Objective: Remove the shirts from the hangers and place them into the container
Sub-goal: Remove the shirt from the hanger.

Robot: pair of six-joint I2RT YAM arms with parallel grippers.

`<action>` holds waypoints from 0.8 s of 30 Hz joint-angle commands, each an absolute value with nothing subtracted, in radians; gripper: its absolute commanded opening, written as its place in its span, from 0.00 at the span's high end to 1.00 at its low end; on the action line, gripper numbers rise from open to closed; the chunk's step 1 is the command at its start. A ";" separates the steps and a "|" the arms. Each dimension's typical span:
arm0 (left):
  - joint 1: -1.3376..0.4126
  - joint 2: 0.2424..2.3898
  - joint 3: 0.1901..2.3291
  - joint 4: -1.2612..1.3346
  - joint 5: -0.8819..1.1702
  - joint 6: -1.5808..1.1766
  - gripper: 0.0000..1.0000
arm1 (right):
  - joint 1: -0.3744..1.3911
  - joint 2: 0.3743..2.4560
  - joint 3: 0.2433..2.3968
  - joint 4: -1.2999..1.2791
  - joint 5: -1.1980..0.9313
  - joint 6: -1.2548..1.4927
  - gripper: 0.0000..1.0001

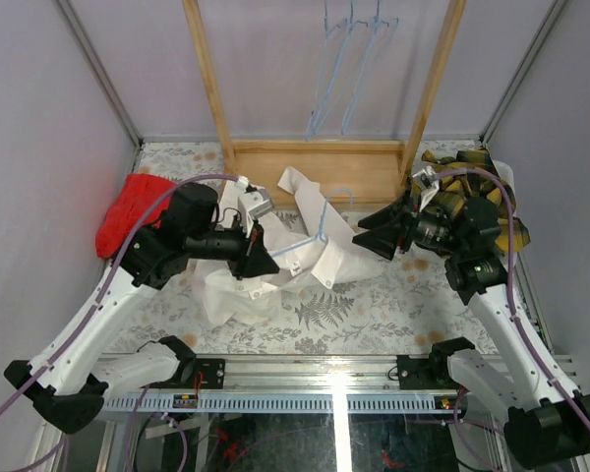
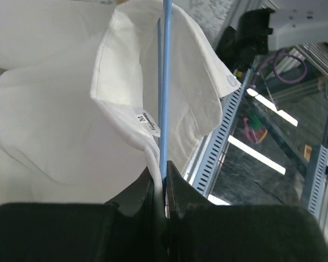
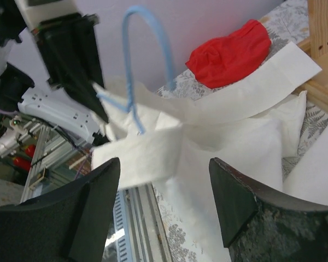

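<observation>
**White shirt held up, hanger not out yet**

Step in hand, as I read it: stripping the hanger out of the white shirt point(image 1: 275, 270).

- The shirt's collar end is held up off the table point(image 1: 374, 305) by the left gripper, with the rest draping down, mid-field between your two arms. The light-blue hanger point(image 1: 320, 221) is threaded through the collar, with its hook poking up clear of the cloth.
- Left gripper point(image 2: 165, 176) is clenched on the hanger wire right at the collar. A fold of white fabric looks pinched in alongside the wire, though I can't tell how much.
- Right gripper point(image 3: 164, 185) is released, with jaws spread wide and nothing between them. It faces the shirt from just beside it, and the hook sits above its line of reach.
- The container point(image 1: 504, 175) is at far right behind your right arm, with the plaid shirt point(image 1: 467, 197) already in it.
- Three bare hangers point(image 1: 344, 69) hang on the wooden rack point(image 1: 315, 162), so this is probably the last shirt.
- The red cloth point(image 1: 133, 211) at left is not part of the job.

Next move, my call: close the right gripper on the hanger, just below its hook. Then shift the left gripper to cloth only and pull the two arms apart so the hanger slides out.

Risks: if the right gripper has fabric trapped, the shirt will drag with the hanger. Also watch the hook for snagging on the collar.
</observation>
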State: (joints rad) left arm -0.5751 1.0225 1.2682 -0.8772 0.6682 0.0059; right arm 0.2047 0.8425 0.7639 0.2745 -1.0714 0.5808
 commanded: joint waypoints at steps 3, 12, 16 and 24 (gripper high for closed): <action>-0.768 1.068 1.244 -0.692 0.590 -0.093 1.00 | 0.367 0.860 0.774 0.364 -0.756 0.656 0.27; -0.850 1.044 1.171 -0.515 0.345 -0.233 1.00 | 0.471 0.763 0.610 0.436 -0.485 0.735 0.30; -0.853 1.051 1.167 -0.496 0.319 -0.248 1.00 | 0.477 0.746 0.598 0.415 -0.471 0.735 0.29; -0.890 1.094 1.184 -0.525 0.257 -0.245 1.00 | 0.514 0.732 0.626 0.368 -0.369 0.659 0.28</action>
State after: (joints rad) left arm -0.8703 1.0840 1.1656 -0.6037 0.3019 -0.2314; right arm 0.4858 0.7551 0.5865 0.3439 -0.4599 0.7090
